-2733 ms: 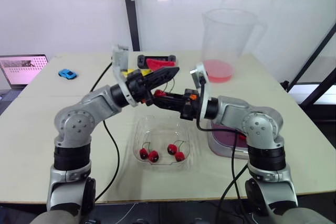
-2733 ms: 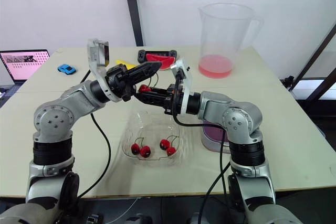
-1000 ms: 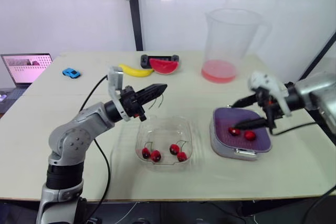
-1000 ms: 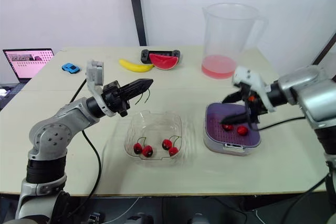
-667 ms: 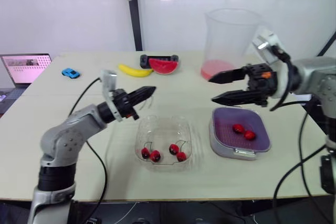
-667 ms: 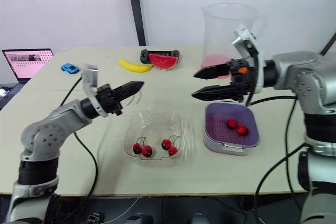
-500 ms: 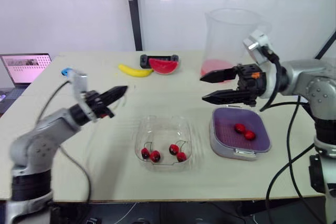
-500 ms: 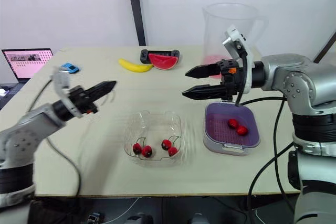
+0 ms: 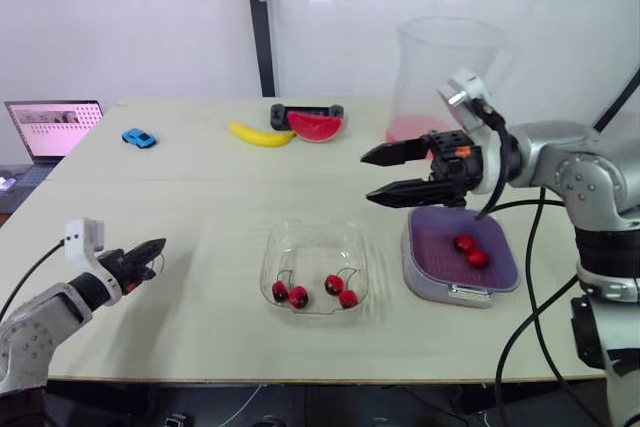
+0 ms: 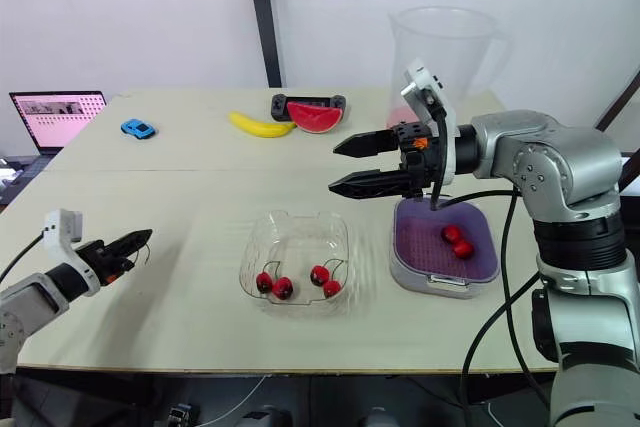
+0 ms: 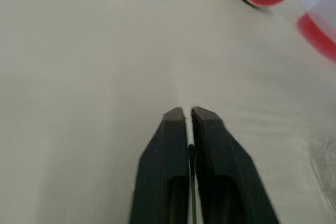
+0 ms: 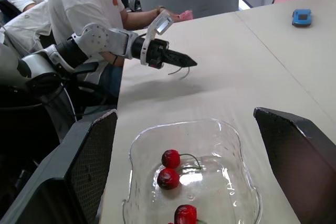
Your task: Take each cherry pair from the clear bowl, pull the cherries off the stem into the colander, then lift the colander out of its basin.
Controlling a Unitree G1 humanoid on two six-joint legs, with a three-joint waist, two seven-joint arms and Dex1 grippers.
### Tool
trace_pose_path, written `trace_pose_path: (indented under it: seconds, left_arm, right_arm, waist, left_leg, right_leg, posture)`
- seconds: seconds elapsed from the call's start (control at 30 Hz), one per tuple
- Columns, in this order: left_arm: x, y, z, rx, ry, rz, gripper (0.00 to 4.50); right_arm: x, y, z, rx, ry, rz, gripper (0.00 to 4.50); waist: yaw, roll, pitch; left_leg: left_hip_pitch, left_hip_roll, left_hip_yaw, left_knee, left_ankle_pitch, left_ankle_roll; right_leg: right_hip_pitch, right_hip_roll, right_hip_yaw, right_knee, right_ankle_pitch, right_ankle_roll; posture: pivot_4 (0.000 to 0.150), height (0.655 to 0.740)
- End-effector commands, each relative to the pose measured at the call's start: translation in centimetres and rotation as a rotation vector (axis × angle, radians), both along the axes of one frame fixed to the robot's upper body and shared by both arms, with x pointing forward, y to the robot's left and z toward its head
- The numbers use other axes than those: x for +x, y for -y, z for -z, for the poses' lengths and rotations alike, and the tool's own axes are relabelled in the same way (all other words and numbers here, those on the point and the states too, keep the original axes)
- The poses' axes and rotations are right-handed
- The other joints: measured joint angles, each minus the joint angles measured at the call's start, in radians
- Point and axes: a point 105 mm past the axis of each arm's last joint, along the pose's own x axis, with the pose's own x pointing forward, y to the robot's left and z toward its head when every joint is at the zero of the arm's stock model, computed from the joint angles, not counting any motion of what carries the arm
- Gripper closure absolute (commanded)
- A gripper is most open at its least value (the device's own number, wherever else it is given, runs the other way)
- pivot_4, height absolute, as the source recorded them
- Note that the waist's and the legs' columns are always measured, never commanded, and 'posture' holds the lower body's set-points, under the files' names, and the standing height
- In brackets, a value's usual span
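The clear bowl [image 9: 275, 243] sits at the table's centre front with two cherry pairs [image 9: 290, 295] [image 9: 341, 293] inside. To its right the purple colander [image 9: 433, 237] rests in its grey basin and holds two loose cherries [image 9: 469, 251]. My right gripper [image 9: 368, 178] hovers open above the gap between bowl and colander, pointing left, nothing between its fingers. My left gripper [image 9: 155, 249] is low near the table's front left edge. Its fingers [image 11: 176, 129] are pressed on a thin green stem [image 11: 191, 192], which dangles from the tip [image 12: 179, 70] in the right wrist view.
A large clear pitcher [image 9: 443, 77] with red liquid stands at the back right. A banana [image 9: 257, 134], a watermelon slice [image 9: 316, 126] and a blue toy car [image 9: 139, 137] lie along the back. A laptop [image 9: 48, 128] is at far left. People [image 12: 89, 3] sit beyond the table's left side.
My left arm swung from above the bowl out to the left and down toward the front left edge, stem still in its tip. My right gripper rose from the colander and moved left, open.
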Motion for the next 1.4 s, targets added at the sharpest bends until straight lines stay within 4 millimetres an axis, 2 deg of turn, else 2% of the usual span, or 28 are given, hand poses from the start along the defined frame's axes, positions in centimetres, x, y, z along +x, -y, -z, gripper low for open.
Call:
trace_pose_path:
  seconds: [0.03,0.1,0.2,0.23,0.27,0.4,0.57,0.7,0.77,0.8,0.87,0.9,0.97,1.13,1.27,1.4]
  left_arm:
    - [-0.4,-1.7,-1.3,0.027,0.038,-0.067,2.66]
    - [-0.6,-2.5,-1.1,0.046,0.028,-0.096,1.65]
    - [-0.8,-3.8,-2.0,0.072,0.06,-0.146,0.14]
    - [-0.9,-4.0,-2.5,0.083,0.08,-0.145,0.05]
    - [-0.9,-4.0,-2.8,0.089,0.093,-0.141,0.05]
    - [-1.9,-0.1,-6.6,0.138,0.265,0.115,0.05]
    - [-2.8,1.2,-8.9,0.232,0.337,0.242,0.05]
    - [-3.5,5.2,-11.3,0.34,0.4,0.485,0.05]
    - [-4.3,6.9,-10.3,0.424,0.335,0.639,0.05]
    - [-4.8,7.1,-9.6,0.431,0.278,0.7,0.05]
    - [-4.5,5.7,-9.5,0.444,0.238,0.681,0.05]
    - [-4.2,4.9,-9.6,0.464,0.236,0.658,0.05]
    - [-4.4,4.7,-8.9,0.506,0.225,0.682,0.05]
    - [-5.6,6.9,-7.6,0.451,0.21,0.819,0.05]
    - [-6.5,8.1,-7.0,0.376,0.193,0.875,0.05]
    - [-7.0,8.1,-6.5,0.377,0.179,0.881,0.05]
  right_arm:
    - [-0.6,-0.1,-1.5,0.009,0.076,-0.018,0.0]
    - [-0.6,-0.1,-1.5,0.008,0.077,-0.016,0.0]
    - [-0.7,-0.3,-1.2,-0.009,0.072,-0.012,0.0]
    - [-0.8,-0.4,-1.1,-0.019,0.07,-0.011,0.0]
    - [-0.9,-0.4,-1.1,-0.025,0.069,-0.011,0.0]
    - [-1.1,-0.7,-0.3,-0.082,0.076,-0.01,0.0]
    - [-1.1,-0.9,0.2,-0.143,0.136,-0.004,0.0]
    - [0.2,-0.9,0.0,-0.182,0.235,0.105,0.0]
    - [0.5,-0.4,0.5,-0.234,0.22,0.139,0.0]
    - [0.5,-0.1,1.0,-0.281,0.186,0.144,0.0]
    - [0.2,0.3,2.6,-0.387,0.004,0.149,0.0]
    - [0.5,0.0,2.9,-0.412,0.005,0.159,0.0]
    - [0.9,-1.2,3.2,-0.43,-0.023,0.168,0.0]
    - [0.3,-4.1,3.6,-0.496,0.014,0.066,0.0]
    - [0.4,-7.3,5.5,-0.608,0.049,0.037,0.0]
    - [1.5,-9.0,7.4,-0.685,0.093,0.062,0.0]
  waist:
    - [0.0,0.0,0.0]
    - [0.0,0.0,0.0]
    - [0.001,0.0,0.0]
    - [0.001,0.0,0.0]
    - [0.001,0.0,0.0]
    - [0.002,0.0,0.0]
    - [0.001,0.0,0.0]
    - [-0.001,0.0,0.0]
    - [-0.001,0.0,0.0]
    - [-0.001,0.0,0.0]
    - [-0.002,0.003,0.002]
    - [-0.004,0.004,0.002]
    - [-0.017,0.004,0.002]
    - [-0.026,0.004,0.002]
    - [-0.026,0.004,0.002]
    - [-0.025,0.004,0.002]
  left_leg:
    - [0.0,0.0,0.0,0.0,0.0,0.0]
    - [0.0,0.0,0.0,0.0,0.0,0.0]
    - [0.0,0.0,0.0,0.0,0.0,0.0]
    - [0.0,0.0,0.0,0.0,0.0,0.0]
    - [0.0,0.0,0.0,0.0,0.0,0.0]
    - [0.0,0.0,0.0,0.0,0.0,0.0]
    - [0.0,0.0,0.0,0.0,0.0,0.0]
    - [0.0,0.0,0.001,-0.001,0.0,0.0]
    - [0.0,0.0,0.001,-0.001,0.0,0.0]
    - [0.0,0.0,0.001,-0.001,0.0,0.0]
    - [0.0,0.0,0.002,-0.001,0.0,0.0]
    - [0.0,0.0,0.002,-0.002,0.0,0.0]
    - [0.001,0.001,0.002,-0.002,0.0,0.0]
    - [0.0,0.003,0.001,-0.003,-0.001,0.001]
    - [-0.001,0.002,0.001,-0.002,-0.001,0.001]
    - [0.0,0.002,0.0,-0.002,0.0,0.001]
  right_leg:
    - [0.0,0.0,0.0,0.0,0.0,0.0]
    - [0.0,0.0,0.0,0.0,0.0,0.0]
    - [0.0,0.0,0.0,0.0,0.0,0.0]
    - [0.0,0.0,0.0,0.0,0.0,0.0]
    - [0.0,0.0,0.0,0.0,0.0,0.0]
    - [0.0,0.0,0.0,0.0,0.0,0.0]
    - [0.0,-0.001,0.0,0.0,0.0,0.0]
    - [0.0,0.0,0.0,0.0,0.0,0.0]
    - [0.0,0.0,0.0,-0.001,0.0,0.0]
    - [0.0,-0.001,0.001,-0.001,0.0,0.0]
    - [0.0,-0.001,0.001,-0.002,0.0,0.0]
    - [0.0,-0.001,0.001,-0.002,0.0,0.0]
    - [-0.001,0.002,0.001,-0.001,0.0,-0.001]
    - [-0.002,0.003,0.001,-0.001,0.0,-0.002]
    - [-0.002,0.001,0.001,-0.001,0.001,-0.002]
    - [-0.002,0.001,0.0,0.0,0.001,-0.002]
  posture:
    - [0.15,0.74]
    - [0.15,0.74]
    - [0.15,0.74]
    - [0.15,0.74]
    - [0.15,0.74]
    - [0.15,0.74]
    - [0.15,0.74]
    - [0.15,0.74]
    - [0.15,0.74]
    - [0.15,0.74]
    - [0.15,0.74]
    - [0.15,0.74]
    - [0.15,0.74]
    - [0.15,0.74]
    - [0.15,0.74]
    - [0.15,0.74]
